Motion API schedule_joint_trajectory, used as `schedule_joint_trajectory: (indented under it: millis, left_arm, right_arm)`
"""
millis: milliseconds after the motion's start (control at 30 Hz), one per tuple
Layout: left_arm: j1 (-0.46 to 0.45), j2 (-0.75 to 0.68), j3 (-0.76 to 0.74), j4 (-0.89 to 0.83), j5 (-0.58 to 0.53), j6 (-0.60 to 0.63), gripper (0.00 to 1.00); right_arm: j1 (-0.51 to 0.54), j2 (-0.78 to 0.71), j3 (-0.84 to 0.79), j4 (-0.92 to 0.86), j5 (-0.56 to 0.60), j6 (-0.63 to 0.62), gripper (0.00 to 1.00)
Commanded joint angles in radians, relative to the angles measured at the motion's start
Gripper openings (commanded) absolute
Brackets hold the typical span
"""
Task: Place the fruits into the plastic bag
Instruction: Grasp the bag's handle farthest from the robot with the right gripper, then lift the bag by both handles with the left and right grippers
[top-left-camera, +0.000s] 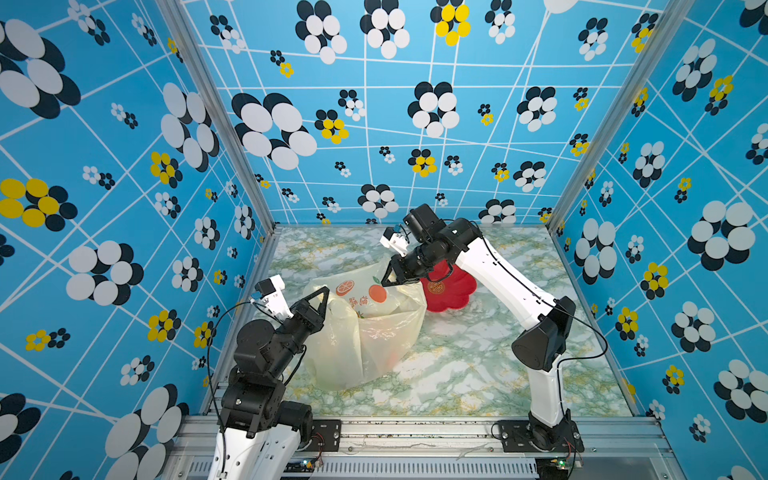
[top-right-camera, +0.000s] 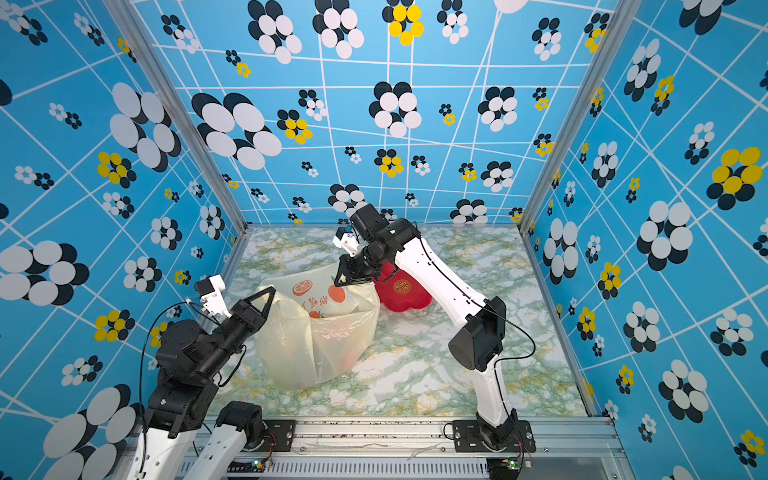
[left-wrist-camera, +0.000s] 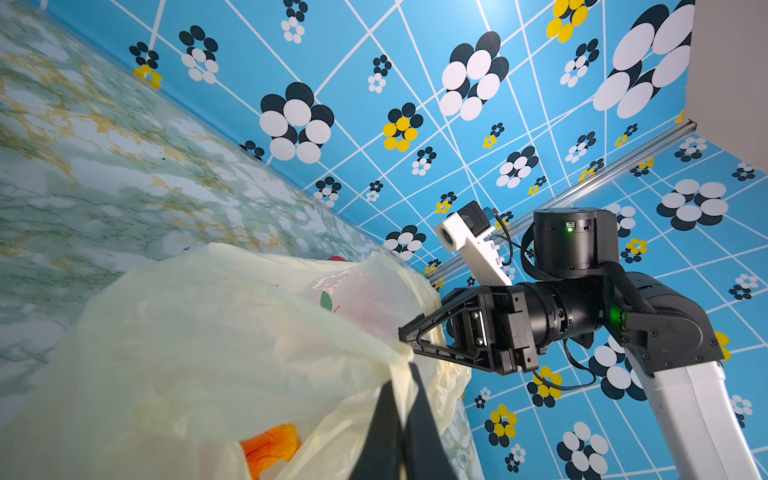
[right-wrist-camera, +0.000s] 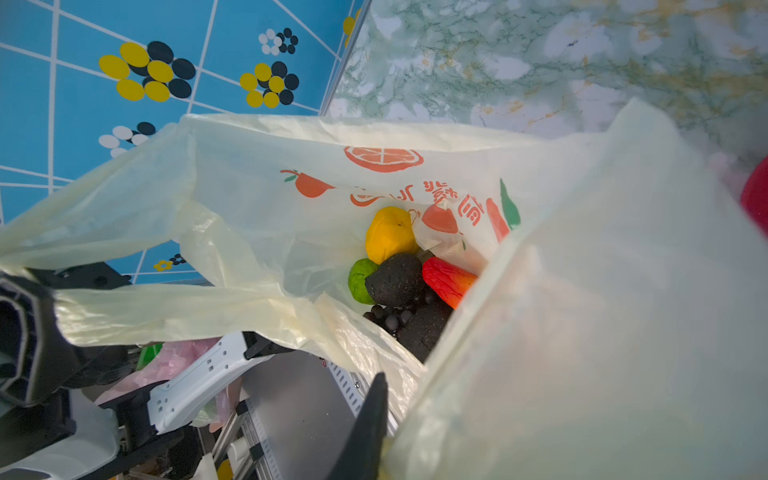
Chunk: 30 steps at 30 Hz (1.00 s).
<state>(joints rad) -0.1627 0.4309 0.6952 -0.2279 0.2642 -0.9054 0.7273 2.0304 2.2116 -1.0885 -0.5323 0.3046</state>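
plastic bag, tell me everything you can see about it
The plastic bag is thin, translucent cream film, crinkled, printed with orange fruits and red writing. It stands slumped on the marble table, mouth held open: the left gripper pinches its near rim, the right gripper its far rim, beside the red plate. Inside lie a yellow lemon, green lime, dark avocado, red mango and grapes.

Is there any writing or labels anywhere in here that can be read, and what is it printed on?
Nothing can be read for certain.
Plastic bag: red Chinese-looking characters beside the orange prints, seen mirrored through the film; not legible.
Red plate: round gold emblem with small characters; too small to read.
Robot arms and walls: no readable labels, only green indicator lights and flower patterns.
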Motion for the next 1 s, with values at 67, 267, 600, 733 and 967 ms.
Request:
schedule_joint_trajectory:
  millis: [67,267,600,733,967]
  left_arm:
    - [0.009,-0.002,0.048,-0.022,-0.004,0.018,0.00]
    - [0.008,0.048,0.145,-0.044,-0.006,0.066,0.00]
    - [0.010,0.096,0.431,-0.214,-0.222,0.239,0.00]
    - [0.009,0.091,0.476,-0.151,-0.239,0.229,0.00]
    - [0.010,0.217,0.578,-0.076,-0.065,0.153,0.00]
  right_arm:
    - [-0.007,-0.149,-0.020,0.126,0.033,0.035,0.01]
    - [-0.014,-0.255,-0.010,0.281,0.049,0.099,0.00]
    - [-0.022,-0.262,0.162,0.315,0.090,0.122,0.00]
    - [-0.035,-0.315,0.054,0.385,0.163,0.163,0.00]
    - [-0.026,-0.228,0.014,0.454,-0.047,0.302,0.00]
